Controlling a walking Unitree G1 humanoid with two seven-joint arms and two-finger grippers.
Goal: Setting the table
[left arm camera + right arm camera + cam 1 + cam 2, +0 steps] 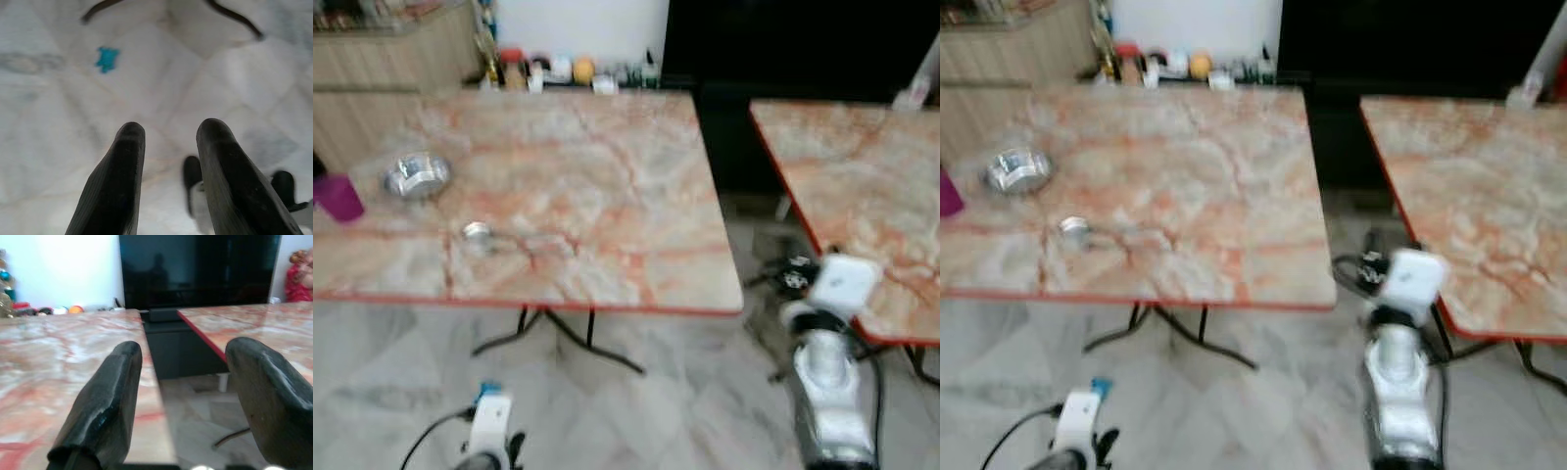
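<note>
My right gripper [181,396] hangs open and empty in the gap between the two tables, my left gripper [168,171] open over the floor, while the bowl [416,176] and what may be a small cup [476,232] lie close together on the left table [607,196].

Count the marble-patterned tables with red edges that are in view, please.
2. The larger marble-patterned table stands ahead on the robot's left, bearing a round metal bowl and a purple cup. The second marble-patterned table stands on the right, across a gap. More may lie outside the views.
</note>
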